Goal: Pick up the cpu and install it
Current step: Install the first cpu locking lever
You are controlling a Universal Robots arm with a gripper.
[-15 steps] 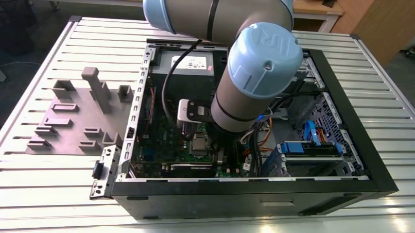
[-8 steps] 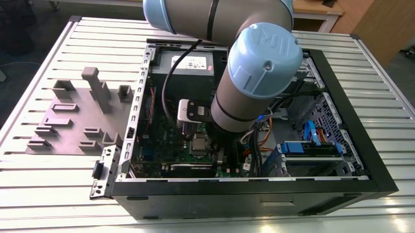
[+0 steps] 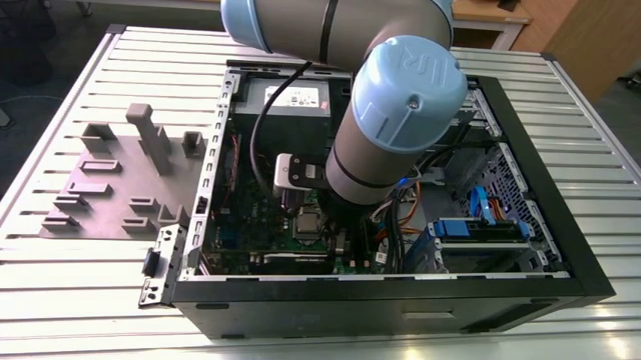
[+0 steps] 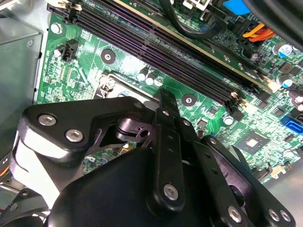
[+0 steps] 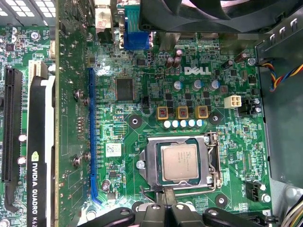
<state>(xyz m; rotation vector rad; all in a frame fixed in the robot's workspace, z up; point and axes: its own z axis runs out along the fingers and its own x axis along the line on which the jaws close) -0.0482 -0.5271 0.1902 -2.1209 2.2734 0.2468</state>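
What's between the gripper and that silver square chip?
In the first wrist view, just the metal edge of the socket frame separates the gripper from the cpu.

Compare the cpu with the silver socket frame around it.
The cpu is a small solid square plate; the socket frame is a larger open rectangle. The cpu lies inside the opening; the socket frame surrounds it. Both are silver metal, flat on the green motherboard.
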